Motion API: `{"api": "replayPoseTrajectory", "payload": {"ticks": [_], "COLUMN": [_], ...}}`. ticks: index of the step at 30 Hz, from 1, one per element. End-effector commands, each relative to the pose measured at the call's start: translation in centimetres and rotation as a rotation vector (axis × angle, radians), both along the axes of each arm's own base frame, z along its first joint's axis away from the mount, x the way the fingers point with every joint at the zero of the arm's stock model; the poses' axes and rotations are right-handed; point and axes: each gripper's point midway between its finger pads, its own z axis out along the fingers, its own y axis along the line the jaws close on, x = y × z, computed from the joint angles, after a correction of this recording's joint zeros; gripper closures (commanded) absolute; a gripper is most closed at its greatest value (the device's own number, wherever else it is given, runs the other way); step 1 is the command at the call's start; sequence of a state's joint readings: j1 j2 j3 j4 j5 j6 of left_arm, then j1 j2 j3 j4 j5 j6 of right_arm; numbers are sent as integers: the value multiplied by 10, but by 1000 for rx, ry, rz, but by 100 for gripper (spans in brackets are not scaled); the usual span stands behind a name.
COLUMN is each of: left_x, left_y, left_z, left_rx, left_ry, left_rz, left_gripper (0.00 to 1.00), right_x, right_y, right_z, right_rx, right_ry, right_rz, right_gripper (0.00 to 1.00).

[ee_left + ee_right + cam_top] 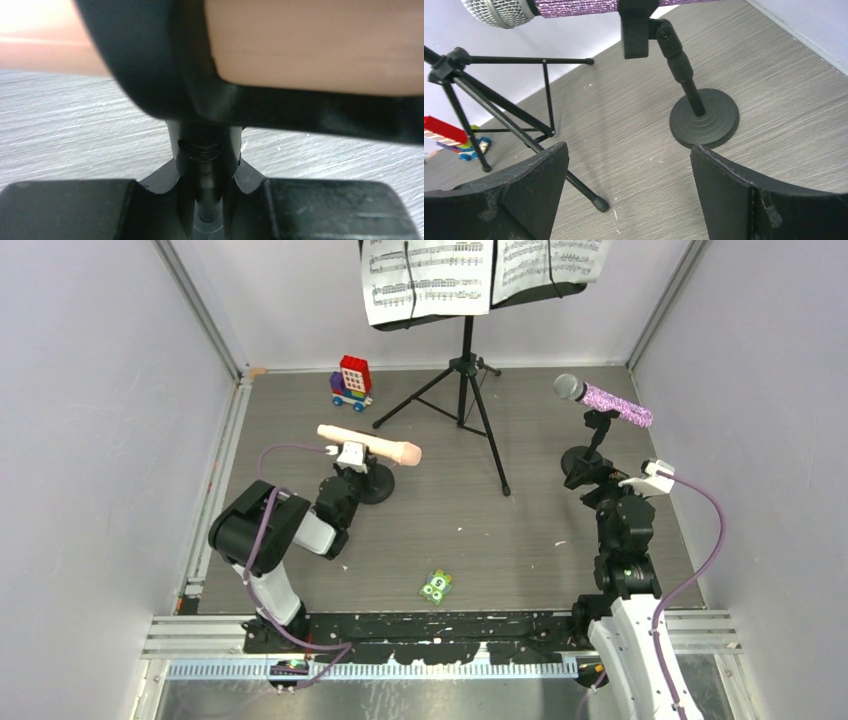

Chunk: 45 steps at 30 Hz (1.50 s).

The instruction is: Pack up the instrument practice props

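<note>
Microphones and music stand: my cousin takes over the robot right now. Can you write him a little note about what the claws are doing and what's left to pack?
Left gripper: around the stem of the left mount, under the pink microphone. It pinches the stem.
Right gripper: open, empty, facing the right mount.
Pink microphone sits on the left mount, purple microphone on the right mount. Music stand stands upright at the back with sheet music on it.
Done: nothing put away.
Left: everything.
</note>
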<state>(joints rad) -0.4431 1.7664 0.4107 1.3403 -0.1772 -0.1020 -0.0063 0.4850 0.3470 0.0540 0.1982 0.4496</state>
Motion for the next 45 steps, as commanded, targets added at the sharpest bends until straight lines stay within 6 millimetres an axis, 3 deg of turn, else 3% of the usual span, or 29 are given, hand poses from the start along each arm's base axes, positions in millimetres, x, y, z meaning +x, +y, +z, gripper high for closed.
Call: {"api": "replayPoseTrajectory", "payload": {"ticks": [1,5,9,13,22,32,39,45], "left_x": [-4,-10,-6,-11,-51,-64,-70,-66], "left_y": [24,47,77,135,258,299,318,317], "left_z": [39,53,67,70,61,62,63,63], "left_rx": [4,3,123,137,56,65,60,68], "left_ry": [-104,-89,-46,-20,-12,-13,-18,-9], "left_rz": [105,178,292,470,830,980,1060,1045], "left_gripper": [100,100,100,100,100,100,75,66], "right_x": [0,0,2,6,17,19,19,21], "right_y": [16,31,36,39,58,71,74,73], "right_z": [26,23,24,26,20,13,15,15], "right_rx": [45,60,53,50,56,42,39,37], "right_ry": [-54,-52,-52,-54,-20,7,15,21], "right_rz": [77,141,164,179,251,294,304,297], "right_gripper": [5,6,6,6,6,8,8,8]}}
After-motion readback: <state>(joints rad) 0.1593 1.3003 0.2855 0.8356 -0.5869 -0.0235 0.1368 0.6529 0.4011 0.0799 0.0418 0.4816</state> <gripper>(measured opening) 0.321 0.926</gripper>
